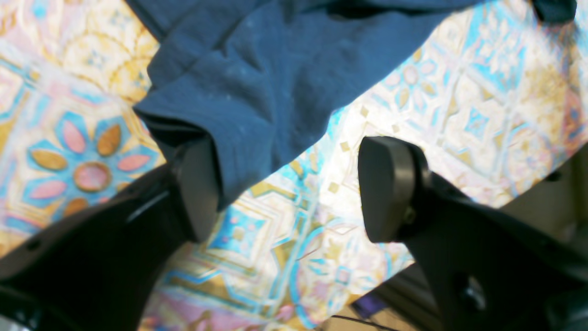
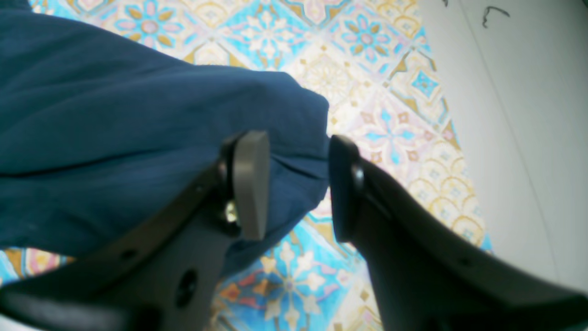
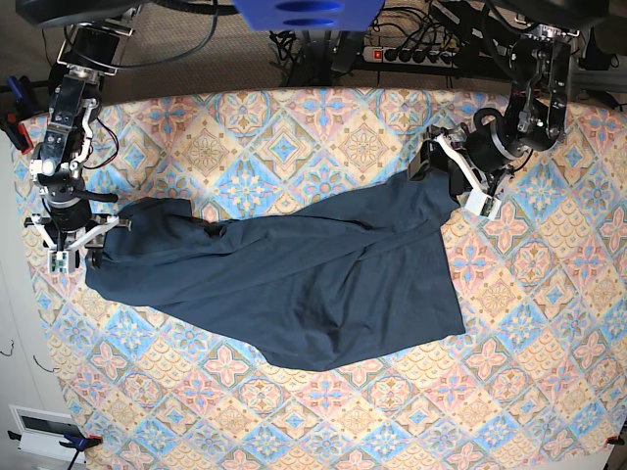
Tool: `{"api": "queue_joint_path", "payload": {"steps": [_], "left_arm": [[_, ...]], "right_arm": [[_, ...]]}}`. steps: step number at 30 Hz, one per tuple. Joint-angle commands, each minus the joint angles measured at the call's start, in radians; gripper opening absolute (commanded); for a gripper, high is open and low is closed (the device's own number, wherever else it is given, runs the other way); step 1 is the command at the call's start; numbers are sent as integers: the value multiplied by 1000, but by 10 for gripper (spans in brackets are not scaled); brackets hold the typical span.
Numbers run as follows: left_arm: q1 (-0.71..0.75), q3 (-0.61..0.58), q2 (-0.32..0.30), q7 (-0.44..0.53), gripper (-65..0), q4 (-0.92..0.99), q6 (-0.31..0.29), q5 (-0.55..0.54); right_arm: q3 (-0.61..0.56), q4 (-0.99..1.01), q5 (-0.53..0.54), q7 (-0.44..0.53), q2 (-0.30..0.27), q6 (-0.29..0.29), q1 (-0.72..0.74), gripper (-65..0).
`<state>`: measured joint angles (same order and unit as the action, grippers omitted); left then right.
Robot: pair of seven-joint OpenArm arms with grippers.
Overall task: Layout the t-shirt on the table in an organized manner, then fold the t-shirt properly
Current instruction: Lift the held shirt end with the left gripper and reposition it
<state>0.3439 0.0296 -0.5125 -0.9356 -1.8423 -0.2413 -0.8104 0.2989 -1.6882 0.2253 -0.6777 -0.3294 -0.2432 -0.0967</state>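
The t-shirt point(image 3: 294, 284) lies spread and wrinkled across the middle of the table point(image 3: 529, 392), stretched between the two arms. The left gripper point(image 1: 287, 188) reaches down at the shirt's edge with its jaws spread wide, one finger point(image 1: 197, 188) touching the cloth's corner and the other over bare table. The right gripper point(image 2: 298, 184) angles down over the opposite end, jaws partly apart with a fold of the fabric between them; whether they pinch it cannot be told
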Motion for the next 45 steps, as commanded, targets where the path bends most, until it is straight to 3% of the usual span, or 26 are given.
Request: {"api": "queue_joint_path", "payload": {"steps": [1,8,15,17,19,21,22,27,33,39,41,43,45], "left_arm": [[-10,6,-11,13,-199,5,-7,-25],[-58,8,-1,20,-199,188,-7,-143],[-107,83,104,19,-219,292,-8,-180],[-118,82,120,14,-290,292,-8,-177],[-119,82,127,16,-429,290,-8,-175],[-121,82,137,20,-623,290,-8,-174],[-121,82,137,20,-650,289,-8,-174],[-116,83,107,14,-650,267,-8,-174],[-41,83,45,20,-650,40,-8,-157],[-26,83,33,22,-650,-95,-8,53],[-26,83,35,22,-650,-107,-8,112],[-26,83,36,22,-650,-107,-8,139],[-26,83,36,22,-650,-107,-8,145]], "right_arm": [[6,-19,4,25,-17,2,15,-439],[6,-19,4,25,-17,2,16,-439],[6,-19,4,22,-17,2,16,-440],[6,-19,4,23,-17,2,15,-440],[6,-20,4,23,-17,2,15,-440],[6,-20,4,23,-17,2,13,-440],[6,-20,4,25,-17,2,5,-440],[6,-36,4,26,-17,2,-7,-440],[6,-39,4,23,-17,2,-7,-440],[-73,-48,6,20,-17,2,-8,-436],[-106,-51,13,19,-17,-25,-8,-436],[-120,-43,67,19,-17,-60,-8,-435],[-120,-28,130,19,-17,-60,-8,-427]]}}
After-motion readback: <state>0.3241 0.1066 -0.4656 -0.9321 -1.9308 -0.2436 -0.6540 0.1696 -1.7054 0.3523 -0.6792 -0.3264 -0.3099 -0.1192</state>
